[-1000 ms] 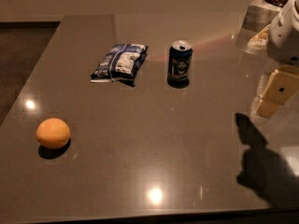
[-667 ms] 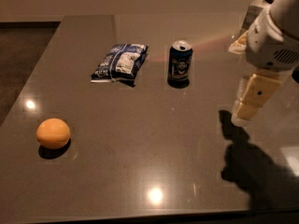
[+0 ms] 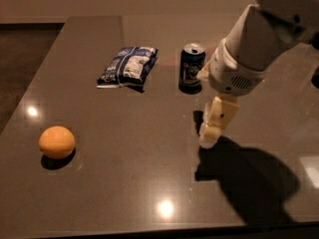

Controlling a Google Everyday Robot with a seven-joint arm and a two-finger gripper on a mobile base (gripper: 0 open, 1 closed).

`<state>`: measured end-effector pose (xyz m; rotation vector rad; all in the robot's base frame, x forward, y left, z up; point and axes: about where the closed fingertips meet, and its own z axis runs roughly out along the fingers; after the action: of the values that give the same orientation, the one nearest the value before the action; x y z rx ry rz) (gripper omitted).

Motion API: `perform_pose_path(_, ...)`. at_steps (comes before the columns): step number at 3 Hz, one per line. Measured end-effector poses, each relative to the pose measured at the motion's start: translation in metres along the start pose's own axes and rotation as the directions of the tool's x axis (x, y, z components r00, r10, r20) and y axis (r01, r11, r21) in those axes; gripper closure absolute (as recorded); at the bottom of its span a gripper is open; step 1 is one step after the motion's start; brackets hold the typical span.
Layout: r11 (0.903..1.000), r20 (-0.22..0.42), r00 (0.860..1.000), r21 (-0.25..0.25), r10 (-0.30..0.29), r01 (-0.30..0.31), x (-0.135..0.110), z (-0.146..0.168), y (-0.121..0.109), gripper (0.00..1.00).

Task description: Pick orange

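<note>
The orange (image 3: 57, 142) is a small round orange-yellow fruit lying on the dark table (image 3: 124, 183) at the front left. My gripper (image 3: 213, 129) hangs from the white arm coming in from the upper right. It is above the middle of the table, well to the right of the orange and just in front of the soda can. It holds nothing.
A dark blue soda can (image 3: 192, 67) stands upright at the back centre. A blue and white snack bag (image 3: 127, 66) lies flat to its left. The table's left edge runs close to the orange. The arm's shadow falls at the front right.
The arm has swung in from the right edge towards the table's middle, and the gripper has come lower and to the left, closer to the can. The orange, can and bag have not moved.
</note>
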<state>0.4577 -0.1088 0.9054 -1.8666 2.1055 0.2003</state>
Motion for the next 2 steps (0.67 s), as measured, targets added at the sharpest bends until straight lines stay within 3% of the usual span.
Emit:
perform_pose_path(1, 0.9958, 0.05, 0.997, -0.068, -0.058, 0.061, -0.03, 0.041, 0.015, 0.0)
perform_pose_path(2, 0.9817, 0.117, 0.983, -0.114, -0.139, 0.152, -0.065, 0.077, 0.032, 0.0)
